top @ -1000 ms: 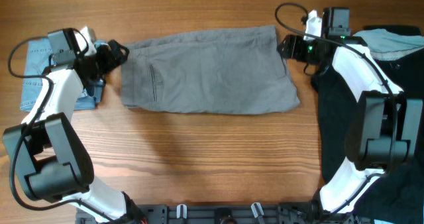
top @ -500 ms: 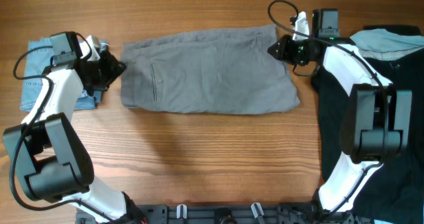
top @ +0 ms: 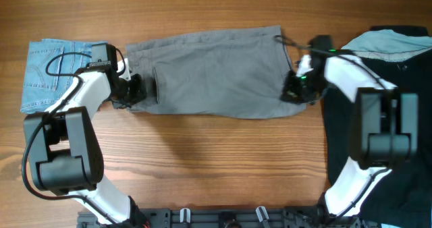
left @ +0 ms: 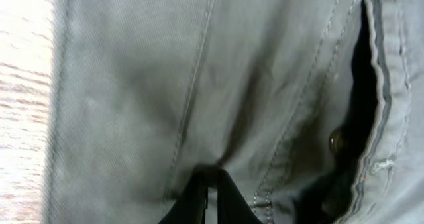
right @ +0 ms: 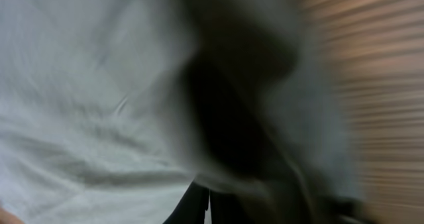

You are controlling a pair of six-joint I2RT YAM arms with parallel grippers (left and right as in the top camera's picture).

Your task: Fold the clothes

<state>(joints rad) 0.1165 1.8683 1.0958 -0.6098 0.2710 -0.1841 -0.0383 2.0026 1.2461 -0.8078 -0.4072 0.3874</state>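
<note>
The clothes [top: 216,73], grey shorts, lie flat across the back middle of the table, waistband end to the left. My left gripper [top: 140,90] sits at that left end, shut on the clothes. In the left wrist view its tips [left: 210,177] pinch a pucker of grey cloth [left: 132,85] beside an open pocket and a button. At the right end, near the front corner, my right gripper [top: 293,93] is shut on the fabric. The blurred right wrist view has its closed tips [right: 209,194] under a lifted fold of the cloth [right: 79,85].
Small light-blue denim shorts [top: 50,73] lie at the left, behind my left arm. A big black garment [top: 398,120] covers the right side under my right arm, with a pale piece [top: 395,42] on its far end. Bare wooden table [top: 202,167] stretches toward the front.
Both grippers moved from the far corners of the shorts toward the near side and inward, onto the cloth, and closed. The shorts' near edge now curves between them.
</note>
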